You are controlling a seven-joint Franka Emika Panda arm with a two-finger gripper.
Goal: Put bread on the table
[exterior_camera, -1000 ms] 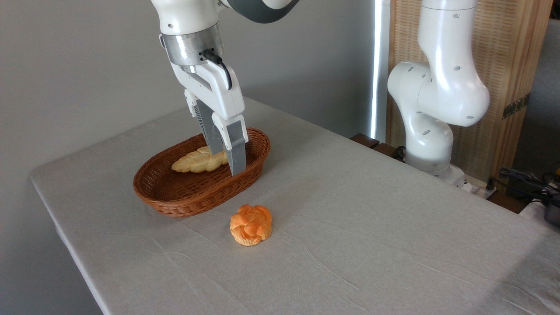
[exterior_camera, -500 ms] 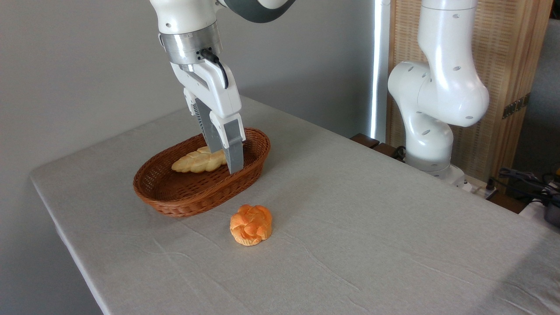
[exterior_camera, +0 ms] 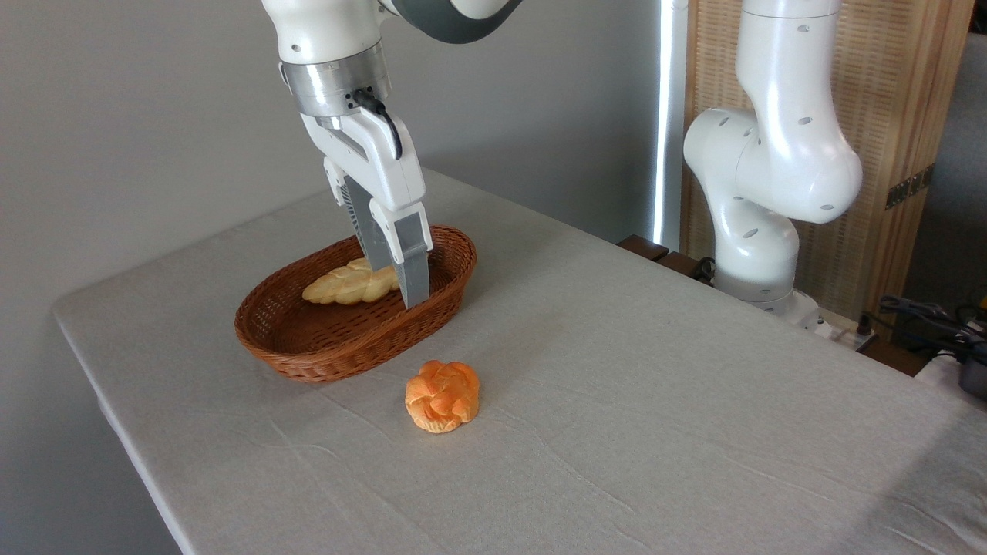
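No readable text, label, brand, number or sign anywhere in view. Nothing printed or written to make out.

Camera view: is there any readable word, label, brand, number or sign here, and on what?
None can be read. The white robot arm, its end effector, the brown oval wicker basket, the pale yellow braided loaf, the small round orange bun and the light grey cloth-covered table show no lettering.
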